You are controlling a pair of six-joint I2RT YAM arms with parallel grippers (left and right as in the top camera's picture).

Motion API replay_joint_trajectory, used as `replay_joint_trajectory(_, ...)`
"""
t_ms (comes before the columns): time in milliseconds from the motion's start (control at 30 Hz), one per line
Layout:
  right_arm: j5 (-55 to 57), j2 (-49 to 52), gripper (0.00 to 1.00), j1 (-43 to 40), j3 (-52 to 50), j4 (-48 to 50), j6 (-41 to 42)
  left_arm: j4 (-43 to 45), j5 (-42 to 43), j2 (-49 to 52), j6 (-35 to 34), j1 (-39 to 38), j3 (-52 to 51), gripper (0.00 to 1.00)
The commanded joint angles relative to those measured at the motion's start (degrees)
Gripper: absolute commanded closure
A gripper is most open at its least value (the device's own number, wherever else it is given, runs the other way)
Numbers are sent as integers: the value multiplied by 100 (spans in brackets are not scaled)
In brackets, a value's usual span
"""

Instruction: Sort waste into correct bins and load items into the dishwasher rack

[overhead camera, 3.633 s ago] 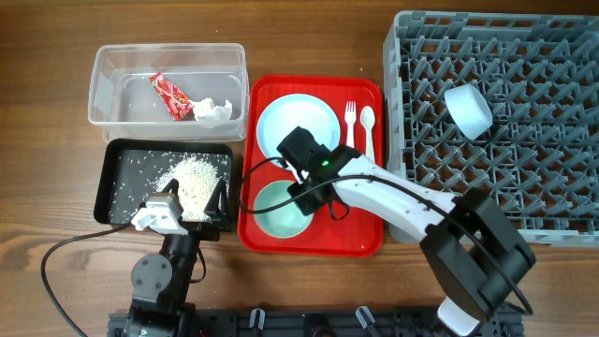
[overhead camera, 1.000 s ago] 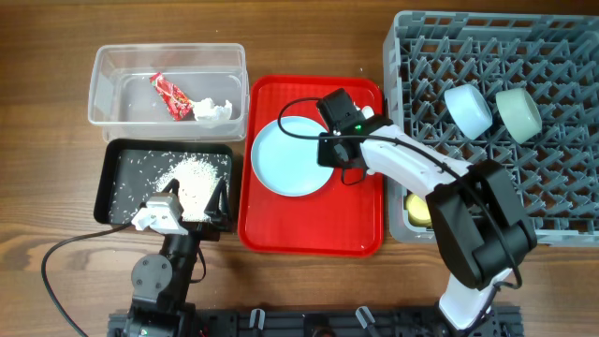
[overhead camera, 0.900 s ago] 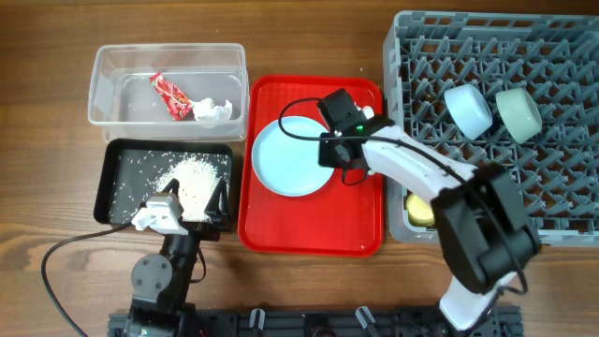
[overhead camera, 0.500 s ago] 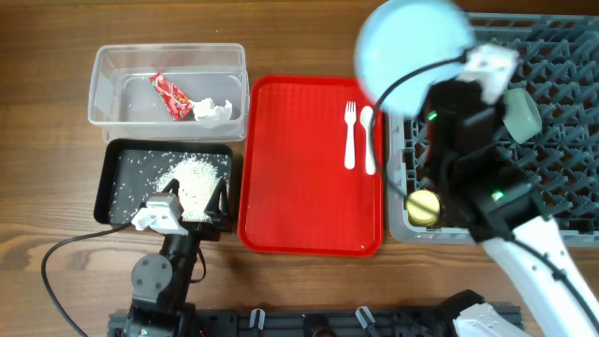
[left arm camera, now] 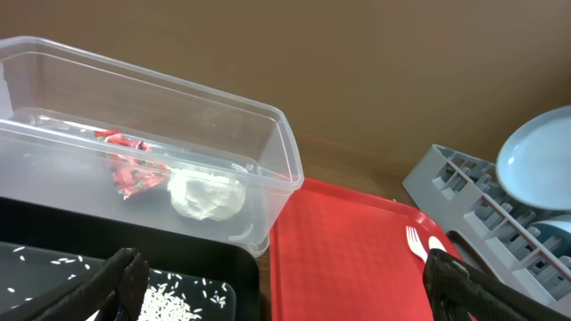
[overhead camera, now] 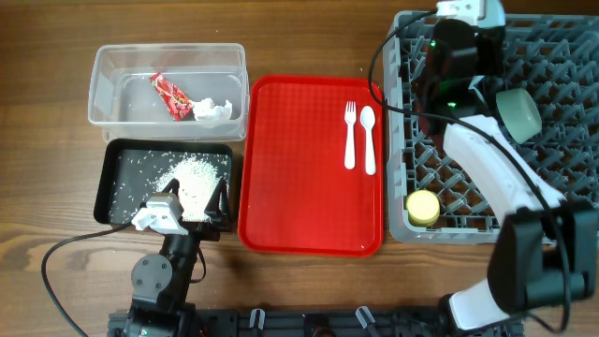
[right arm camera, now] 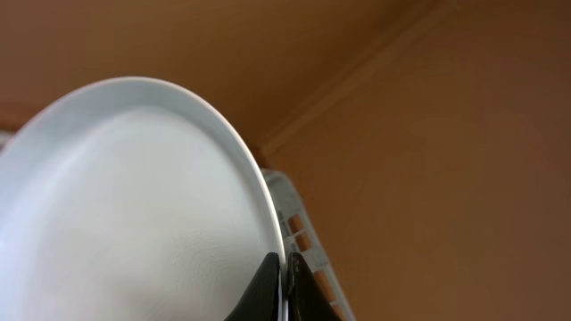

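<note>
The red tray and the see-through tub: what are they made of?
Red tray: looks like hard plastic, fairly matte, with a fine grid texture across its floor. Clear tub: probably thin plastic, slightly glossy; the wrapper and napkin show through its walls.

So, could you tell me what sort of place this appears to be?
Probably a tabletop mock-up of a canteen dish-return station: a grey dishwasher rack, a red serving tray with fork and spoon, and a clear tub holding a wrapper beside a black tray of rice, on a wooden table.
</note>
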Motion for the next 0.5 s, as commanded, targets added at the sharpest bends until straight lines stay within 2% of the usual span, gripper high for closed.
replay_joint_trajectory(0, 81, 472, 87, 2, 46, 264, -245, 0, 20, -46, 11, 28, -26, 0)
replay_joint_trajectory(33, 57, 511, 55, 13, 46, 284, -236, 0, 20, -46, 11, 28, -26, 0)
replay_joint_trajectory(67, 81, 511, 35, 57, 46, 337, -238, 0, 20, -46, 11, 28, -26, 0)
replay_joint_trajectory(100, 269, 494, 23, 133, 46, 557, -249, 0, 20, -46, 11, 28, -26, 0)
replay_joint_trajectory(133, 573, 426, 15, 273, 48, 826, -361, 0, 20, -46, 11, 28, -26, 1)
replay_joint_trajectory(233, 640, 31, 5, 918, 52, 682, -693, 0, 20, -46, 11, 28, -26, 0)
replay_joint_trajectory(333, 533, -319, 3, 1670, 52, 103, -498, 0, 20, -46, 11, 28, -26, 0)
replay_joint_trajectory(400, 173, -448, 1, 2028, 52, -791, 125, 0, 20, -46, 11, 28, -26, 0)
replay_joint_trajectory(433, -533, -505, 0, 2262, 52, -1709, 778, 0, 20, -46, 11, 28, -26, 0)
replay_joint_trajectory(467, -1792, -516, 0, 2433, 52, -2638, 1572, 0, 20, -46, 11, 28, -26, 0)
